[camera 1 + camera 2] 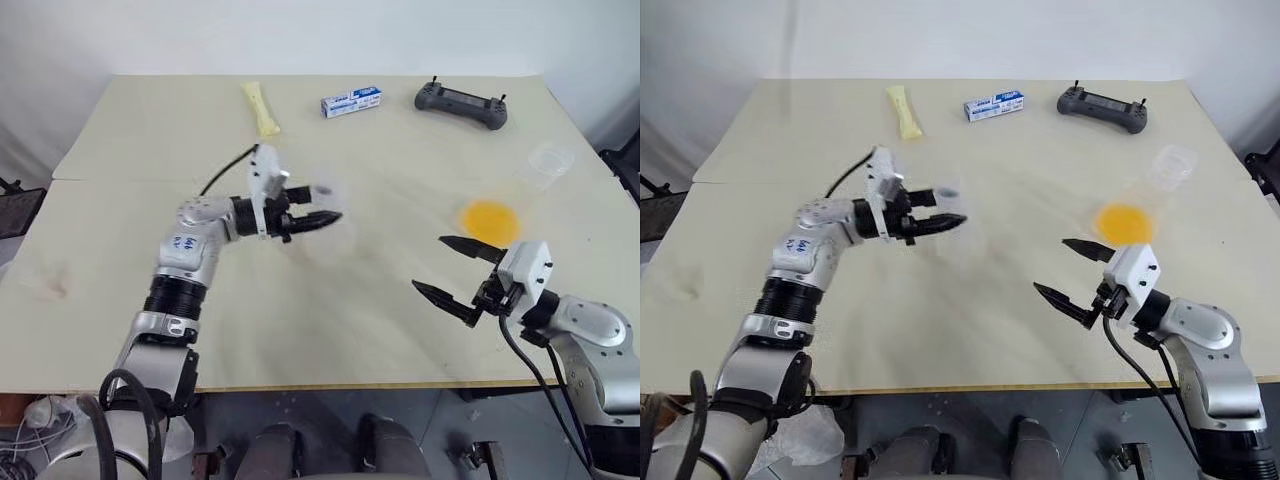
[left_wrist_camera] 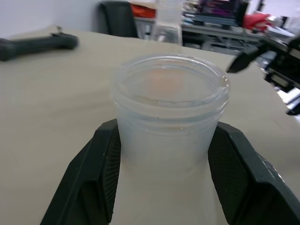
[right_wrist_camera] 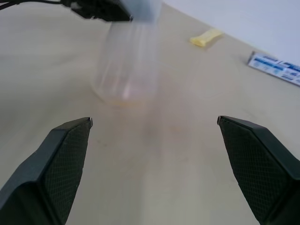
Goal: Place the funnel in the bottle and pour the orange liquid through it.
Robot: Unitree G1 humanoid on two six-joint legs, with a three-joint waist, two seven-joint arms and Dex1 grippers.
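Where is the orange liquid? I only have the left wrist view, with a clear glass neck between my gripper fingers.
Observer: It pools in the base of a second flask on the table, to the right of the held flask that your left gripper clamps by the neck; the orange liquid is shallow.
Operator: Is the right gripper carrying anything?
Observer: No. The right gripper is open and empty, just short of that second flask.
Operator: Anything along the far edge?
Observer: A pale yellow packet and a blue-and-white box.
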